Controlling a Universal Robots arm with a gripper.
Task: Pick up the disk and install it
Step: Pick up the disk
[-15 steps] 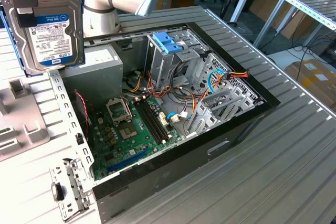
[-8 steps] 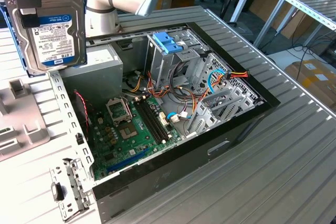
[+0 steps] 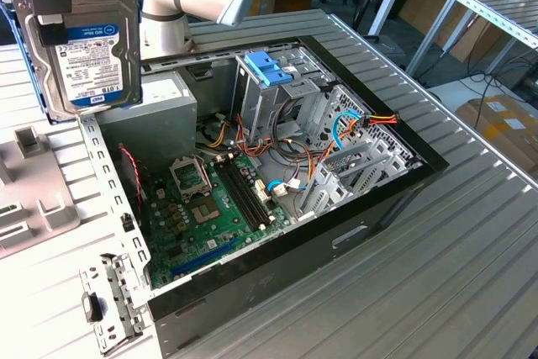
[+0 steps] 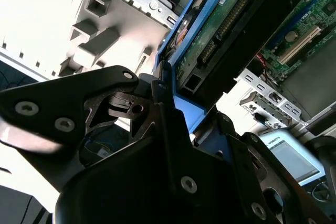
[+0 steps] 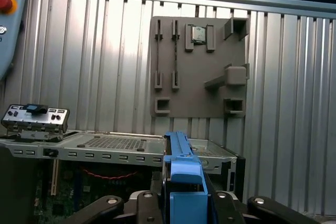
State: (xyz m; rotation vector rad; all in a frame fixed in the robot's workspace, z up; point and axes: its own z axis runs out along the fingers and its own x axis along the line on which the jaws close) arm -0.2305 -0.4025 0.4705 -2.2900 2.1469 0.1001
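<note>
While my pincer (image 5: 184, 205) clamps the disk (image 3: 92, 52), I see it upright, over the computer case (image 3: 336, 241) edge, exterior view's left

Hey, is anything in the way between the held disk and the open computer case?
Nothing visible. The gripper is shut on the disk, held in open air near the case rim; loose cables lie inside beside the drive cage.

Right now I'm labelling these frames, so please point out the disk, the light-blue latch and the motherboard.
the disk (image 3: 94, 65): exterior view, on its white label.
the light-blue latch (image 3: 269, 69): exterior view, on its upper face.
the motherboard (image 3: 181, 229): exterior view, on the bare green board.
</note>
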